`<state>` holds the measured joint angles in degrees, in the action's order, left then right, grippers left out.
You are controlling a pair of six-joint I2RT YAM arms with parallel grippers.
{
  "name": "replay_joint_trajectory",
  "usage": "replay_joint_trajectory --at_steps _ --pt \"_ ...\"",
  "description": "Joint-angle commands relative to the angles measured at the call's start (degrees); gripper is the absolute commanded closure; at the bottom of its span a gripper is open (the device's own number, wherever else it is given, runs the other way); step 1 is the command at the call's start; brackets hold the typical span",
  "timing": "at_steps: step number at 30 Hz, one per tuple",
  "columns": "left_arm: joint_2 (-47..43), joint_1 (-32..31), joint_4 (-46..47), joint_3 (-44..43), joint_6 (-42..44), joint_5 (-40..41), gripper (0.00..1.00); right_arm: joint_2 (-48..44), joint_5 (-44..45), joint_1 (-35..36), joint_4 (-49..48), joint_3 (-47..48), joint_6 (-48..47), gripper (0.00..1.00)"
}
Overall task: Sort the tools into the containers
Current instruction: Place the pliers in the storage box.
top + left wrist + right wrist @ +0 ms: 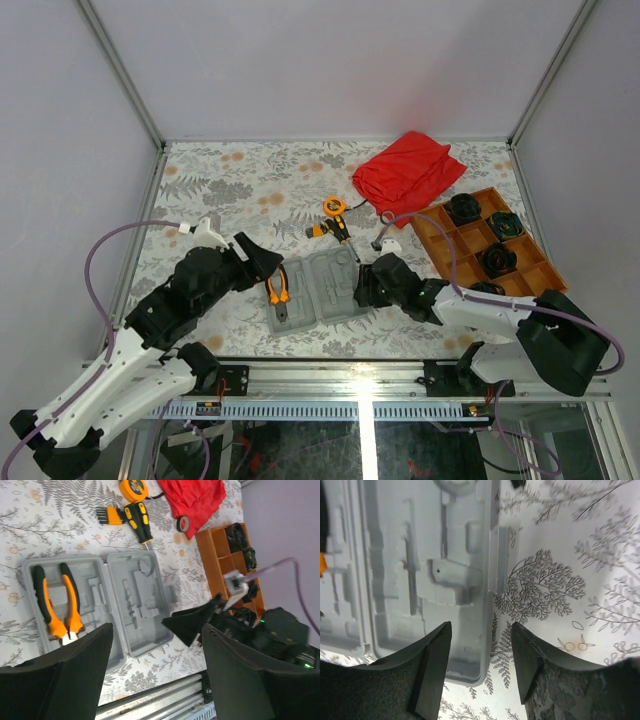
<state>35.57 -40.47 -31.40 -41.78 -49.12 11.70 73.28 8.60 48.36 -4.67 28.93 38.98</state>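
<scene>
My left end effector point(157, 630) hangs apart and empty over the grey case point(100, 575); the right end effector point(481, 627), also apart, hovers at its edge, probably to steady it; pliers point(57, 602) sit in their moulded recess; the screwdriver point(136, 517) waits beyond.

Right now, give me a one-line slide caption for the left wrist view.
Open left gripper near the grey case, orange-handled pliers in one half, screwdriver and tape measure outside it.

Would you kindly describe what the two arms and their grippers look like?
The left arm and right arm have white shells with black joints; a lilac cable loops along each. The left gripper and right gripper carry broad matte-black wedge fingers.
</scene>
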Motion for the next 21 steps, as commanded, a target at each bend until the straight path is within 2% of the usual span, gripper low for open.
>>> replay_joint_trajectory --at_steps 1,6,9,12,14,16,18,21 --pt "1.3 -0.3 2.9 -4.6 -2.0 -4.7 0.29 3.9 -7.1 -0.2 -3.3 0.3 0.2 0.43" --pt "4.3 -0.2 1.4 -11.6 -2.5 -7.6 0.26 6.2 -16.4 -0.2 -7.7 1.0 0.6 0.46" --pt "5.2 -0.2 1.3 -14.7 -3.5 -9.3 0.25 4.7 -18.5 -0.2 -9.0 1.3 0.4 0.46" --pt "5.8 -0.2 1.9 -17.4 -3.7 -10.9 0.22 2.3 -10.7 -0.2 2.6 5.5 -1.2 0.43" --pt "6.4 -0.2 1.9 -19.2 -3.8 -12.0 0.2 0.6 1.3 -0.2 12.3 8.6 -0.5 0.4" --pt "6.7 -0.2 2.1 -20.5 -4.1 -13.2 0.19 -1.5 9.6 -0.3 18.7 10.8 0.3 0.37" --pt "6.4 -0.2 2.7 -21.3 -4.8 -13.5 0.17 -3.2 14.5 -0.6 19.4 11.8 -0.3 0.36" --pt "5.4 -0.2 3.9 -21.4 -6.0 -13.2 0.15 -3.1 16.3 -2.7 17.3 13.8 -2.6 0.35"
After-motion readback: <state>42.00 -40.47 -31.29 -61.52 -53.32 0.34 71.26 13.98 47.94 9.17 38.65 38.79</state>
